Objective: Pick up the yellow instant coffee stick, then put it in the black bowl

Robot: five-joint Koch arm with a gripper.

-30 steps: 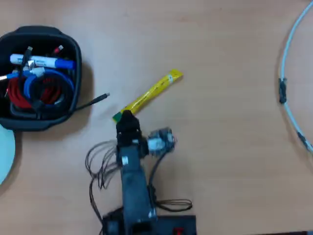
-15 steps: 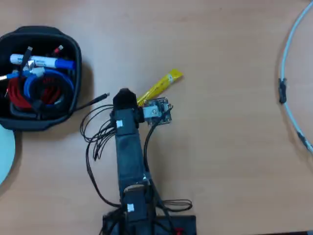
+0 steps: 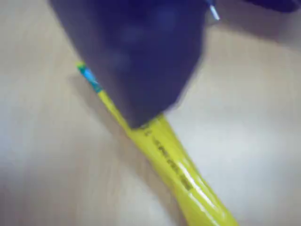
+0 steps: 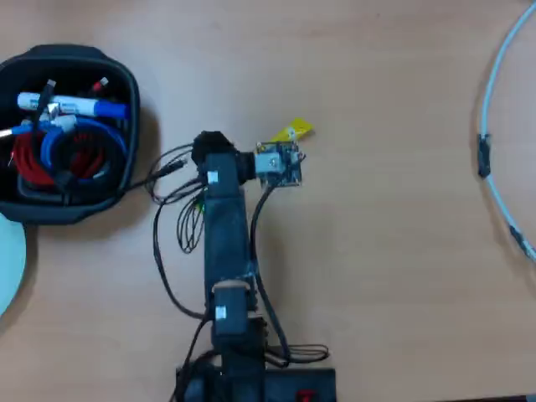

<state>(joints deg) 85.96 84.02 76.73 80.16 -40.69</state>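
Observation:
In the wrist view the yellow instant coffee stick point(image 3: 169, 160) runs from its green end at upper left to the lower right edge. My gripper point(image 3: 141, 121) shows as one blurred dark blue jaw lying across the stick's middle; the other jaw is hidden behind it, so I cannot tell whether it grips. In the overhead view the yellow end of the stick point(image 4: 292, 131) shows past the wrist's circuit board and its green end shows left of the arm; the gripper itself is hidden under the arm. The black bowl point(image 4: 126, 138) stands at the far left, well apart from the gripper.
The bowl holds a white-and-blue marker pen point(image 4: 71, 107) and red and blue cables point(image 4: 59, 146). A pale plate's edge point(image 4: 8, 268) shows at the lower left. A thin white cable point(image 4: 494, 151) curves along the right side. The arm's own wires point(image 4: 180, 218) hang left of it.

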